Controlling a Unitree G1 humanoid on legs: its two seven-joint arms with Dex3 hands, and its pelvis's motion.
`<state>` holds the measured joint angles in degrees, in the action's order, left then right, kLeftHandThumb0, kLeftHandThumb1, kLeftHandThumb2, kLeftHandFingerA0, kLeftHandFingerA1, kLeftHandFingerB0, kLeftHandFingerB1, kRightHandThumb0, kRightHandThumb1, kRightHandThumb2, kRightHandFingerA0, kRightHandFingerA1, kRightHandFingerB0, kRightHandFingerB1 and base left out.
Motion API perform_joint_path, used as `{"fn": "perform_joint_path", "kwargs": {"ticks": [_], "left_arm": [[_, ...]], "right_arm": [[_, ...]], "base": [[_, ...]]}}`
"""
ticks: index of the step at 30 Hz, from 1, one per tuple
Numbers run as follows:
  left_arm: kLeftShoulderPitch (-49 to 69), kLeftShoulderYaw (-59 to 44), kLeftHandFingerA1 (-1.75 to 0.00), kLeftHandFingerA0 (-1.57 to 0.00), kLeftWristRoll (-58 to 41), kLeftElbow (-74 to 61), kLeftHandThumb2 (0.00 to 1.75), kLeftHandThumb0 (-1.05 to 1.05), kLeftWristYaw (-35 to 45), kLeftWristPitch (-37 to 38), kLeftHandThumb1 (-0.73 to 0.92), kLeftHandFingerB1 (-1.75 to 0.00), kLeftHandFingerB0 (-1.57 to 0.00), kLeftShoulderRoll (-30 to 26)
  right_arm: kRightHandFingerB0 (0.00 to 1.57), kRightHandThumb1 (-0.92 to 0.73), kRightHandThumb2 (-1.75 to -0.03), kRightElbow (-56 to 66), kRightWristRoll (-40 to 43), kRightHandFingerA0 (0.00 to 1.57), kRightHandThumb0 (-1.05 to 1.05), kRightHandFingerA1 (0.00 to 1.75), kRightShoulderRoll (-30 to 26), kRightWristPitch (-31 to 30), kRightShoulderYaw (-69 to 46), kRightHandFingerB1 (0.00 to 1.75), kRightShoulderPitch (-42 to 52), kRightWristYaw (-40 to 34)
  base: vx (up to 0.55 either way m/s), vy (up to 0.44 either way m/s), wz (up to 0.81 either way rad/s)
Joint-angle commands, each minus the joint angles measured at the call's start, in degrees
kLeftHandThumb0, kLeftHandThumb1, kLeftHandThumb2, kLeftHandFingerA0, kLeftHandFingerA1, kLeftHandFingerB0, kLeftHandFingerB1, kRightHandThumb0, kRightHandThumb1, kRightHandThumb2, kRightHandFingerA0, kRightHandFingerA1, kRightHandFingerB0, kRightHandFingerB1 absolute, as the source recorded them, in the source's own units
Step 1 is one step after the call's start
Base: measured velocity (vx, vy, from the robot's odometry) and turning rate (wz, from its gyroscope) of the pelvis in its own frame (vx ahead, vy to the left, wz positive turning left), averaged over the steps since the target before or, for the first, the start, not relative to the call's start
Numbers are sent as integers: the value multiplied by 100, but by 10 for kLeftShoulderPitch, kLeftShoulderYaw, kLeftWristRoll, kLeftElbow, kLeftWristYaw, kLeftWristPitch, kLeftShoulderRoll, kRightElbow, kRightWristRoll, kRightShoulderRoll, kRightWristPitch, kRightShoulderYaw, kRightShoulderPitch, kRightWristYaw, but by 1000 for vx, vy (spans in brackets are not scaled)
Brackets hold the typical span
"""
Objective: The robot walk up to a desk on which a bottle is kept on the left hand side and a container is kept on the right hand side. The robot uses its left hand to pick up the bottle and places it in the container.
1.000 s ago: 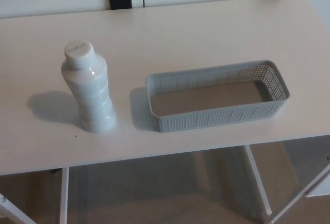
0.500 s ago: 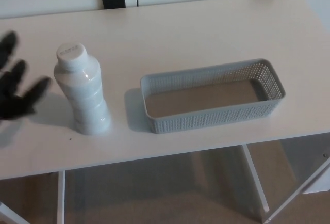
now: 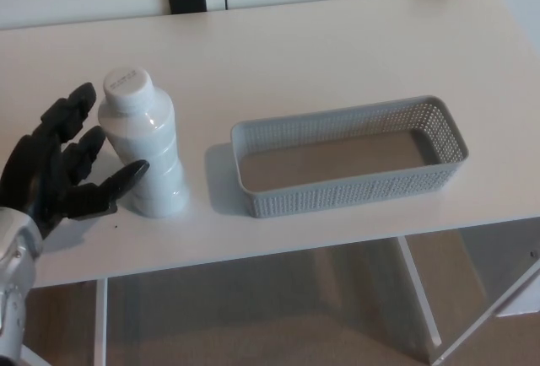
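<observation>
We see the left hand (image 3: 59, 172) open beside the upright bottle (image 3: 145, 152) near the tabletop's (image 3: 321, 54) left edge; the basket (image 3: 350, 162) sits empty. A glancing thumb could topple the bottle.

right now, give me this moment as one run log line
phase: reach | left hand: open beside bottle, no grasp yet | bottle: upright on desk | basket: empty | right hand: not in view
</observation>
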<state>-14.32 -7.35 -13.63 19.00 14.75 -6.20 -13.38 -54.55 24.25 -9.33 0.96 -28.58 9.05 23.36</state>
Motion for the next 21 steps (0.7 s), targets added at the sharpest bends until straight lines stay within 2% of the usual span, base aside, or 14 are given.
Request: {"fn": "perform_joint_path", "kwargs": {"ticks": [1,2,3,4,5,7,8,9,13,15,16,17,18,21], "left_arm": [[-6,-6,-7,0,9,21,69,-66,9,25,33,-2,0,-4],[-5,-6,-9,0,10,21,70,-67,10,26,32,-2,0,-5],[-5,-6,-9,0,10,21,70,-67,10,26,32,-2,0,-5],[-1,-6,-11,0,10,19,69,-66,12,25,31,-2,0,-8],[4,-6,-11,0,10,15,69,-66,14,25,31,-2,0,-11],[5,-8,-16,0,7,14,53,-66,17,23,40,-4,0,-11],[7,-8,-12,0,7,14,68,-62,20,22,31,-4,0,-13],[8,-7,-13,0,8,16,67,-62,23,24,31,-4,0,-14],[3,0,-18,-1,15,22,67,-62,25,26,30,-5,0,-14],[-5,8,-19,-1,21,25,76,-57,23,22,35,-12,0,-10],[-15,17,-25,-5,30,33,76,-58,20,21,38,-9,0,-7],[-20,22,-25,-5,35,38,76,-58,18,21,38,-9,0,-6],[-33,33,-28,-6,45,53,77,-59,15,20,38,-10,0,-4],[-65,56,-40,-10,68,97,77,-67,9,25,40,-5,0,0]], "right_arm": [[70,-37,-52,11,-5,69,-59,58,-1,2,4,49,-3,-14],[65,-27,-71,11,-5,67,-64,63,-1,3,4,56,-4,-14],[65,-27,-71,11,-5,67,-64,63,-1,3,4,56,-4,-14],[67,-36,-52,11,-4,67,-60,54,-3,2,5,48,-6,-13],[67,-36,-52,11,-4,67,-60,54,-5,1,6,48,-8,-12],[65,-37,-52,8,-4,66,-60,54,-8,-1,6,48,-13,-13],[63,-29,-73,11,-4,64,-65,62,-8,-5,6,56,-14,-18],[64,-39,-53,15,-6,63,-58,53,-7,-7,8,47,-14,-21],[63,-40,-53,25,-6,65,-56,55,-5,-11,12,48,-12,-23],[65,-39,-53,20,-4,66,-55,55,-5,-11,10,48,-15,-25],[64,-30,-76,16,-4,62,-63,62,-5,-7,9,58,-16,-26],[64,-30,-76,14,-5,62,-63,62,-6,-5,10,58,-17,-27],[66,-39,-53,15,-7,64,-58,54,-6,-3,11,47,-15,-25],[65,-37,-53,13,-7,67,-58,55,-6,-3,11,47,-18,-29]], "base": [[0,0,0],[0,0,0],[0,0,0],[0,0,0],[0,0,0],[0,0,0],[0,0,0],[0,0,0],[0,0,0],[0,0,0],[0,0,0],[0,0,0],[0,0,0],[0,0,0]]}}
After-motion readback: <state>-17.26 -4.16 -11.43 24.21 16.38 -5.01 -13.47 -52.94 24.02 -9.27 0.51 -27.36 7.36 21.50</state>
